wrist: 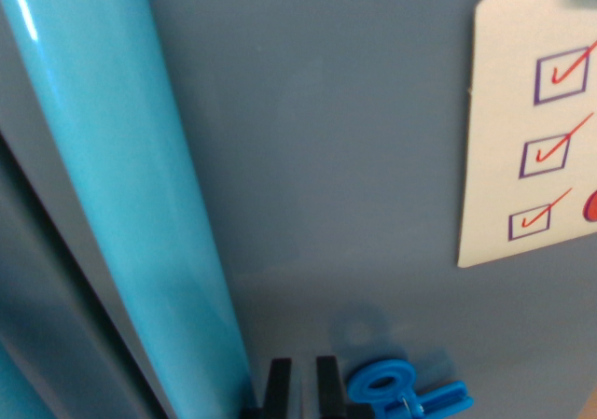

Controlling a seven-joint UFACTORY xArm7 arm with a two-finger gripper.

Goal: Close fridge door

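The fridge door [345, 176] fills the view at close range, a flat grey-blue panel. A glossy turquoise handle [131, 204], a thick round bar, runs down it at a slant on the wrist view's left. Left of the handle, the door's edge shows as a dark seam against another grey panel.

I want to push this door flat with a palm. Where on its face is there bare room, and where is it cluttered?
Bare grey door lies between the turquoise handle and the checklist card. Crowded at the bottom edge: black gripper fingers and a blue clip.
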